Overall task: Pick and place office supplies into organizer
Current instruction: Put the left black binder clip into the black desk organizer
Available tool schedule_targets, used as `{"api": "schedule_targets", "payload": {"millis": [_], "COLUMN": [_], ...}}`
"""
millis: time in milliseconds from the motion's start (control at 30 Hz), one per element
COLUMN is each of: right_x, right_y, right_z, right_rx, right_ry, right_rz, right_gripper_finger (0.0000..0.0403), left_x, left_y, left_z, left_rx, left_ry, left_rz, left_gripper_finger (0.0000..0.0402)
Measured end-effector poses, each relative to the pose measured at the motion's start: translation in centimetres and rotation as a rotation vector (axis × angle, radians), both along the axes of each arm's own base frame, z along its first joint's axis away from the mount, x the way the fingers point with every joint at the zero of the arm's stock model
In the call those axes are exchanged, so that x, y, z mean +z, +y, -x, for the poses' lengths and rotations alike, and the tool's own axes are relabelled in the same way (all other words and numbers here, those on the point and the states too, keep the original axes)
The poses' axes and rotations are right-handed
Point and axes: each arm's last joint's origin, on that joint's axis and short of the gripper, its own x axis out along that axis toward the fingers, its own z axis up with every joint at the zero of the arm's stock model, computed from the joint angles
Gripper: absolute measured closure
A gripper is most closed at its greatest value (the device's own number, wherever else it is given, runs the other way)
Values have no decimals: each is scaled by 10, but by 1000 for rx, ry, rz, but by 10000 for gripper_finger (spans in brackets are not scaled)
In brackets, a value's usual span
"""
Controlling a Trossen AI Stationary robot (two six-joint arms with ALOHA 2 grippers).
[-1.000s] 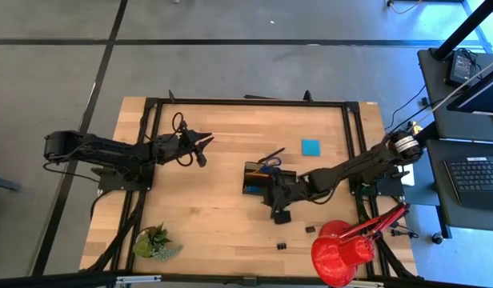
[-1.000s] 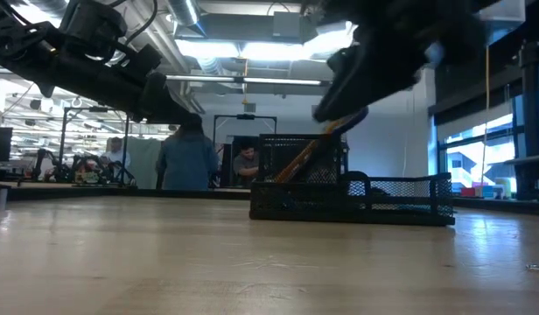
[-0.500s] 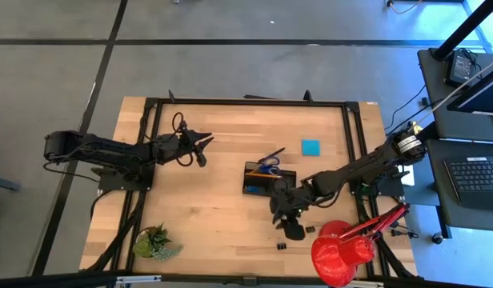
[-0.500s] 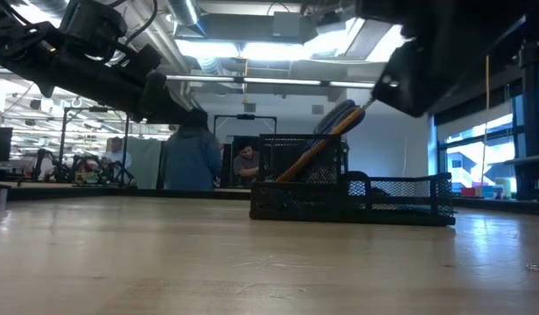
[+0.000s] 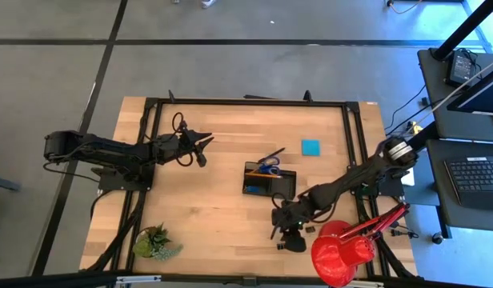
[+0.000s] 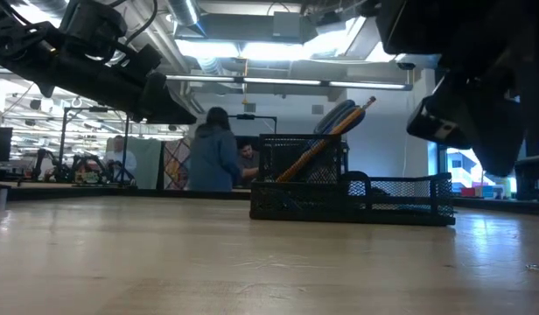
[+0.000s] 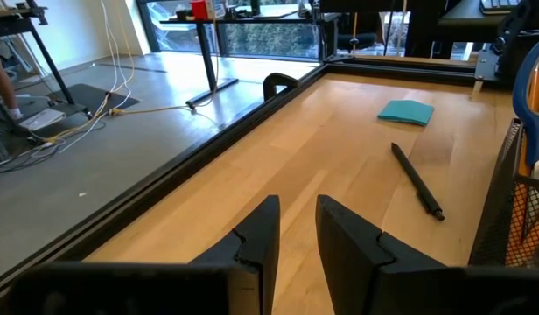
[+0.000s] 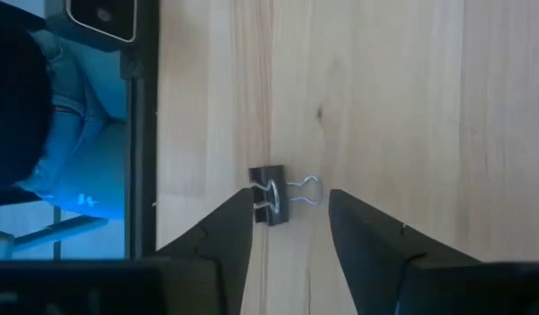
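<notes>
The black organizer [image 5: 269, 181] stands at mid-table, with blue-handled scissors and orange pencils [image 6: 332, 133] leaning up out of its tall compartment. A black pen [image 7: 416, 180] and the blue note pad [image 5: 310, 147] lie on the table beyond it. A black binder clip [image 8: 271, 194] lies flat near the table's near edge. My right gripper [image 8: 291, 212] hangs over the clip, open and slanting down, a finger on either side and short of it. A second clip [image 5: 309, 230] lies close by. My left gripper [image 7: 296, 208] waits at the left, slightly open with nothing between its fingers.
A red desk lamp [image 5: 342, 252] stands at the near right corner, close to my right arm. A small green plant [image 5: 156, 242] sits at the near left. A black frame rail [image 5: 246, 102] runs round the table. People stand in the room behind.
My right gripper has left the space over the organizer and gone toward the table's near edge and down. It has rolled and tipped to point steeply at the table, ending over the binder clip. The organizer and its contents have stayed put.
</notes>
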Motion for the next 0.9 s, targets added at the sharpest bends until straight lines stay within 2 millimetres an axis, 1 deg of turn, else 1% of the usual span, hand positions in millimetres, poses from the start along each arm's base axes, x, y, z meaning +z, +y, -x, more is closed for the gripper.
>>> {"api": "schedule_targets", "payload": {"millis": [267, 367, 700, 900], "right_x": [-12, -17, -17, -17], "right_y": [4, 5, 13, 13], "right_z": [-6, -6, -3, -3], "right_rx": [7, 1, 4, 4], "right_ry": [2, 36, 39, 27], "right_rz": [-21, -43, -46, -29], "right_gripper_finger": [249, 249, 249, 249], "left_x": [0, 0, 0, 0], "left_y": [0, 0, 0, 0], "left_z": [0, 0, 0, 0], "left_rx": [0, 0, 0, 0], "left_ry": [0, 0, -1, -1], "left_rz": [0, 0, 0, 0], "left_gripper_finger": [329, 329, 329, 329]}}
